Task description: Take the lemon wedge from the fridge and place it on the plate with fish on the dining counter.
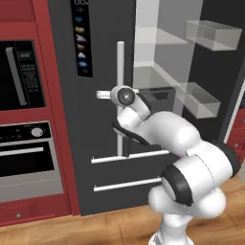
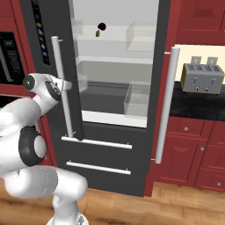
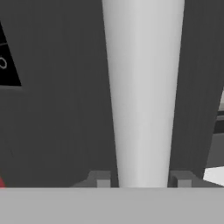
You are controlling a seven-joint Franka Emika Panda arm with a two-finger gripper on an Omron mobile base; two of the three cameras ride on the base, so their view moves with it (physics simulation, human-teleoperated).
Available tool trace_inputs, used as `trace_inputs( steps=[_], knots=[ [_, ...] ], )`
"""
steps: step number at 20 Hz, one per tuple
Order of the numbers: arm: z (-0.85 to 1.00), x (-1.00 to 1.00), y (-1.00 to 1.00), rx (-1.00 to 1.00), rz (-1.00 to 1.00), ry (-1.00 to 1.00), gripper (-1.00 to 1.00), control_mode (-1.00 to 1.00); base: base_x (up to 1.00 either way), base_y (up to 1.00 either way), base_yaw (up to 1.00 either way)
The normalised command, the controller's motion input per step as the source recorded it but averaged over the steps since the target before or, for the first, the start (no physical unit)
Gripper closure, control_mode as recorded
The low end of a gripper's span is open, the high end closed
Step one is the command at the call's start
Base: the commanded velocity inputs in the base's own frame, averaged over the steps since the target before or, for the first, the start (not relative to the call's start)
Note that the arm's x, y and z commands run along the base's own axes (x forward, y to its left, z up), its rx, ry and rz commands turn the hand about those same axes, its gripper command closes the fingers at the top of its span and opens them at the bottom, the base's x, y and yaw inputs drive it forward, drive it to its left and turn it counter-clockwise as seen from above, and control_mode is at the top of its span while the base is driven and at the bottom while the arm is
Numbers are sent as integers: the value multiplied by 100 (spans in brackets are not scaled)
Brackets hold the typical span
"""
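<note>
At fridge (image 2: 114,145) handle (image 3: 142,92): fingers (image 3: 101,179) astride, lemon wedge (image 2: 97,33) inside.

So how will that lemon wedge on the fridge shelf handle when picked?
The lemon wedge looks tiny beside the dark lump, so probably very light and easily nudged. Its wedge shape suggests sliding or tipping rather than rolling. The smooth white shelf may let it skid.

Glossy white arm (image 1: 191,162) of rounded segments, black bands at joints, a grey-black round cap near the wrist.
</note>
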Motion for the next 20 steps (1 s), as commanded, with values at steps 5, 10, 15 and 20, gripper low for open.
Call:
trace_inputs(
  steps=[5, 10, 15, 20],
  knots=[
    [66, -100, 97, 0, -6, 0, -100, -100, 0, 0, 0],
    [72, -99, 91, 0, -6, 0, -100, -100, 0, 0, 0],
    [13, -100, 39, 0, -7, -3, -100, -100, 0, 0, 0],
    [9, -100, -22, 8, 1, 1, -100, -100, 0, 0, 0]
  ],
)
